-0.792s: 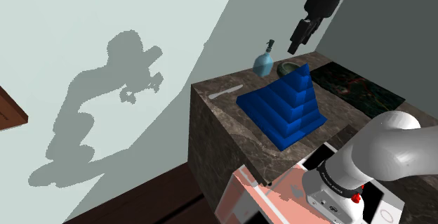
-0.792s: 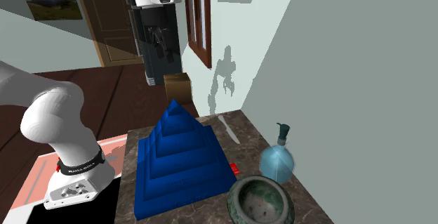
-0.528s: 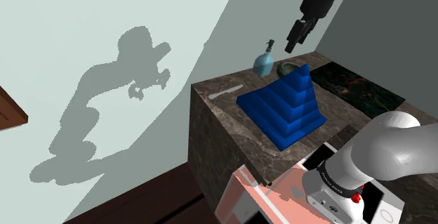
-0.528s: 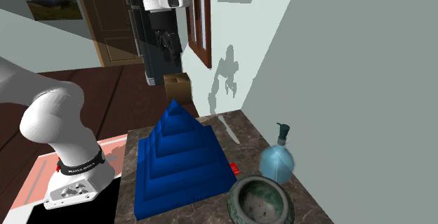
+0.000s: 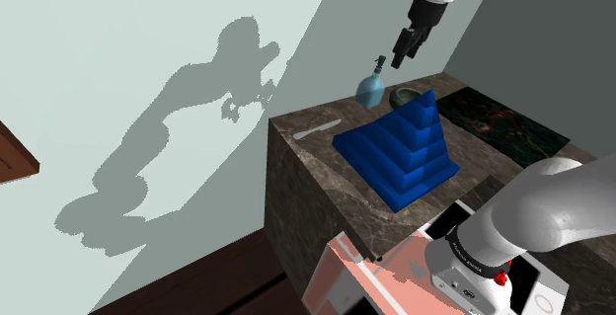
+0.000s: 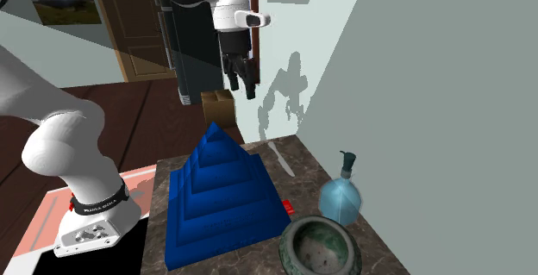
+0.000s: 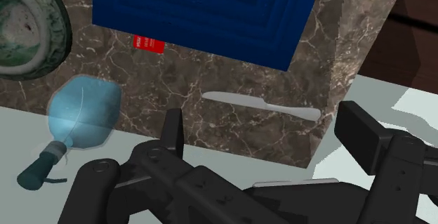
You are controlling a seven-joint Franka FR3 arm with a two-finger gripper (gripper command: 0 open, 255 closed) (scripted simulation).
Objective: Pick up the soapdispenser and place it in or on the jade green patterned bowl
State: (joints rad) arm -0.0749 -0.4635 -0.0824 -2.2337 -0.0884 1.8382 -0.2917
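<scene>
Swinging toward the wall, the gripper (image 5: pixel 403 49) has left its place above the blue stepped pyramid (image 5: pixel 403 145) and now hangs high over the wall side of the counter (image 5: pixel 311 152), fingers spread wide and empty. Below it, outside the fingers, the soap dispenser (image 5: pixel 371 88) stands upright behind the pyramid, by the wall. It is a pale blue, see-through, round-bellied bottle with a dark teal pump. One dispenser, one green patterned bowl (image 5: pixel 403 96) just behind the pyramid, one pyramid, one red tag (image 7: pixel 149 43), one white utensil (image 7: pixel 260 103).
</scene>
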